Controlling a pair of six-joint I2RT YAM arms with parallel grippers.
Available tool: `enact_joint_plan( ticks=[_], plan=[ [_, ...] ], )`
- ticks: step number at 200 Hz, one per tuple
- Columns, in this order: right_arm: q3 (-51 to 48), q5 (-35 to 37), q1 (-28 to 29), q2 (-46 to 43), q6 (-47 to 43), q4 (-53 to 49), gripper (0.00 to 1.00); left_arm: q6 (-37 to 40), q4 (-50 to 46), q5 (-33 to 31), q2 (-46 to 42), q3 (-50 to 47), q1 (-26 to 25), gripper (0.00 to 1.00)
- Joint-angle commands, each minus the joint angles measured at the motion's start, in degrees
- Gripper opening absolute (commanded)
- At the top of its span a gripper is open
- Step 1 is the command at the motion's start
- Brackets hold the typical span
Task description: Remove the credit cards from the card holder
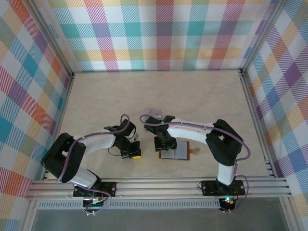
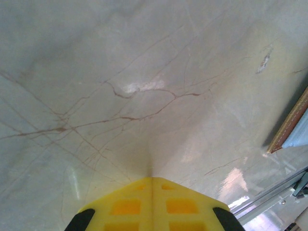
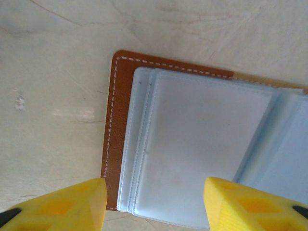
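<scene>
From the top camera you see the card holder (image 1: 177,152) lying open on the desk (image 1: 144,91), near the front edge and right of centre. Its strap tab (image 1: 194,151) sticks out to the right. Your right hand (image 1: 165,147) hangs over the holder's left edge. Your left hand (image 1: 134,155) sits to the left of it, apart from the holder. A small pale item (image 1: 154,111) lies farther back on the desk, too small to identify.

On the left wrist camera, the left hand's (image 2: 152,192) yellow fingers (image 2: 125,207) are pressed together, with just a seam between them and nothing pinched. They point across bare veined desk (image 2: 120,72). The holder's brown stitched edge (image 2: 291,122) shows at the right border.

On the right wrist camera, the right hand (image 3: 154,204) is spread, with its fingers (image 3: 62,207) wide apart and gripping nothing. The open card holder (image 3: 115,120) lies under it. One finger is by the brown near-left corner and the other is over the grey-blue pockets (image 3: 202,144). You cannot tell whether the credit cards are inside them.
</scene>
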Motion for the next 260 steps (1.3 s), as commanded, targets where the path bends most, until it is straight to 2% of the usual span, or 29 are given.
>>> enact_joint_plan(
  ticks=[1,21,68,105,162,214,244,260],
  plan=[
    [-1.6,-1.8,-0.5,1.1,0.2,2.0,0.53,1.0,-1.4,0.0,0.7,1.5,0.6,0.00],
    [-3.1,-2.6,-0.8,0.9,0.1,3.9,0.47,1.0,-1.6,0.1,0.8,1.9,0.6,0.00],
    [-4.5,-7.5,-0.5,0.7,-0.7,8.3,0.20,0.8,-1.9,0.0,1.0,2.7,0.6,0.00],
    [-3.5,-11.6,0.8,1.0,0.3,11.6,0.11,0.2,-1.7,0.1,0.1,3.1,0.5,0.00],
    [-3.2,-19.2,2.0,0.1,1.3,19.4,0.07,-2.9,1.6,2.8,-2.5,0.5,0.1,0.00],
    [-3.4,-19.8,2.0,-1.0,0.9,19.5,0.06,-4.1,4.4,4.2,-2.1,-0.4,0.0,0.00],
    [-3.7,-19.5,2.0,-2.4,0.2,19.9,0.05,-4.3,6.8,5.2,0.3,-0.8,-0.4,0.00],
    [-3.5,-17.9,2.0,-2.9,-0.1,17.9,0.06,-3.5,5.0,4.0,2.6,-0.4,-0.5,0.00]
  ],
)
